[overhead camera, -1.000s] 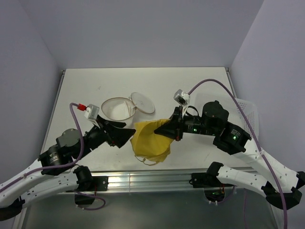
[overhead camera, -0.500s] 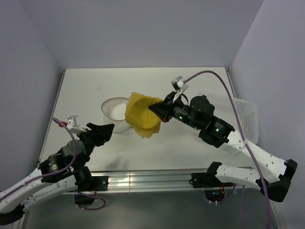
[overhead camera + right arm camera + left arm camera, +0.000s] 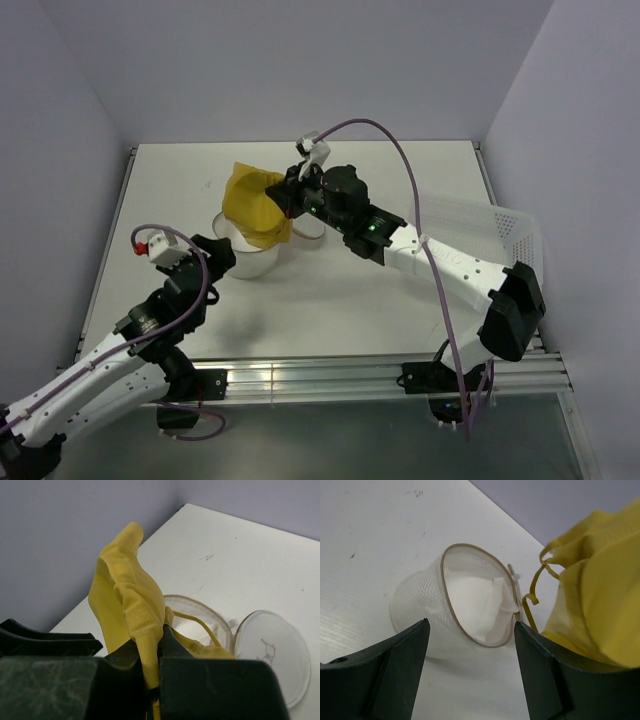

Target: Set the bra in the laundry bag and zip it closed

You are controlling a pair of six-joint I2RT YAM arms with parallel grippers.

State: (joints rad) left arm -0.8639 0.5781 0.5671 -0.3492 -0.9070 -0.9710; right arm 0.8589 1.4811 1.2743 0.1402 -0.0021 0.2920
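Bra (image 3: 250, 203), mustard-yellow, soft: held clear of the desk (image 3: 400, 300), bunched and hanging over the far rim of the laundry bag, left of the desk's middle; one thin strap dangles by the rim. Right gripper (image 3: 285, 199): fingers clamped on a fold of the bra. Laundry bag (image 3: 242, 255): white mesh with a round mouth facing up and open, resting on the desk toward the left edge. Its round flap (image 3: 270, 652) lies flat just beside it. Left gripper (image 3: 222, 260): fingers apart, empty, well above the desk at the bag's left side. White mesh basket (image 3: 500, 225): at the right edge.
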